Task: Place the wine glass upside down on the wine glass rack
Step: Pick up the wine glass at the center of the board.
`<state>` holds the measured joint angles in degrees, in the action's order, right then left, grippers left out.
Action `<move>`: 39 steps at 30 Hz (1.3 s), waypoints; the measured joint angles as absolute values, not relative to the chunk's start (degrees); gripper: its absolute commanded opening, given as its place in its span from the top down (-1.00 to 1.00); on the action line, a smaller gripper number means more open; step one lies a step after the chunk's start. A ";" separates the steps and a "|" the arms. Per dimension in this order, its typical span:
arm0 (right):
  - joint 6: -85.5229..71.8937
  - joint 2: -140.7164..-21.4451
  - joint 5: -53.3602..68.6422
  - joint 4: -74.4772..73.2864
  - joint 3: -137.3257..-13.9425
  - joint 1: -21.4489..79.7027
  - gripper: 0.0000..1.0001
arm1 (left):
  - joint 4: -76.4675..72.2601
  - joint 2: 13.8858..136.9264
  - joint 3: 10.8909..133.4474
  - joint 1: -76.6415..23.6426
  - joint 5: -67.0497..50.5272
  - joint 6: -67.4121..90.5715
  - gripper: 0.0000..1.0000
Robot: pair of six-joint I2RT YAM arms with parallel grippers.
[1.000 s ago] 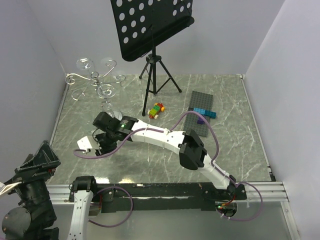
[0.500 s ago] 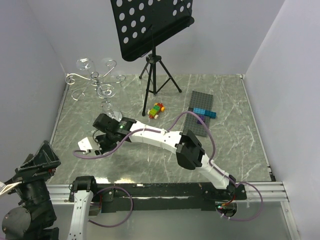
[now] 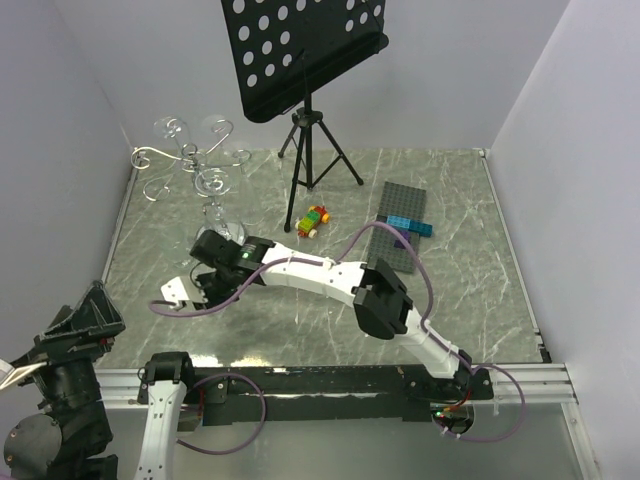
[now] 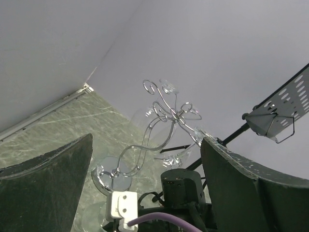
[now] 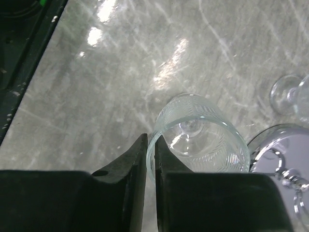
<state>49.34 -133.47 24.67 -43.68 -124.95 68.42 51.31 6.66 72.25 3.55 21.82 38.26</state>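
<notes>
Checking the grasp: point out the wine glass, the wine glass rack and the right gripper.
wine glass (image 5: 207,137), right wrist view, on the bowl's wall.
wine glass rack (image 4: 176,113), left wrist view, where the hook arms meet.
right gripper (image 5: 150,142), right wrist view, between the fingertips at the glass rim.

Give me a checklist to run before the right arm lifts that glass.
1. Rim of the wine glass between the right jaws: ok.
2. Grip tight enough to lift: cannot tell.
3. Glass already inverted: not ok, it stands mouth up on the table.
4. The wine glass rack upright: ok.
5. Path clear of the left jaws: ok, they are wide open and well apart from the glass.
</notes>
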 measured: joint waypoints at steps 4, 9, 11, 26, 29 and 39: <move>47.72 -128.03 26.41 -42.37 -116.71 68.18 1.00 | 51.24 6.68 72.25 3.55 20.29 38.19 -0.93; 44.42 -117.69 29.95 -43.59 -104.16 67.20 1.00 | 49.50 6.74 71.94 2.22 15.68 38.83 -0.93; 43.16 -112.42 31.88 -43.92 -99.00 66.74 1.00 | 48.49 6.83 71.20 1.15 13.34 39.81 -0.93; 39.70 -78.24 44.27 -45.10 -77.28 47.46 1.00 | 34.22 21.19 61.65 2.68 -24.67 47.83 -0.93; 38.94 -73.87 47.09 -45.06 -75.11 40.84 1.00 | 29.98 24.16 60.18 4.75 -31.68 50.54 -0.93; 35.33 -66.92 57.01 -42.65 -71.16 25.04 1.00 | 20.71 29.98 64.71 3.79 -39.55 55.22 -0.93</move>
